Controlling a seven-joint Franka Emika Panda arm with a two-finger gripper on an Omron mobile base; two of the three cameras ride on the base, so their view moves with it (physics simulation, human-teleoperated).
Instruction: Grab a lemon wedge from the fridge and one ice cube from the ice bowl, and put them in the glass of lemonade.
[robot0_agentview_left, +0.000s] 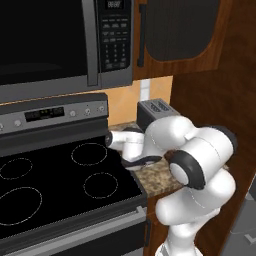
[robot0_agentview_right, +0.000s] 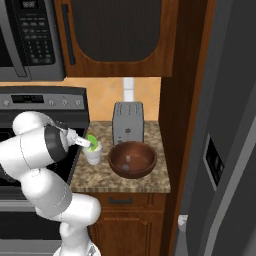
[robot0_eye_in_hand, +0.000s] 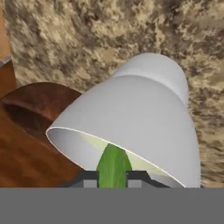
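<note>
My gripper hangs at the rim of the glass of lemonade, a small pale cup on the speckled counter left of the toaster. In the hand view the gripper is shut on a green lemon wedge, which reaches over the open mouth of the glass of lemonade. The dark brown ice bowl stands just right of the glass, with two tiny whitish ice cubes inside. Its rim shows as the ice bowl at the left of the hand view. The grey fridge rises at the far right.
A grey toaster stands at the back of the counter, also seen as the toaster. The black stovetop lies to the left under the microwave. A wooden panel separates counter and fridge.
</note>
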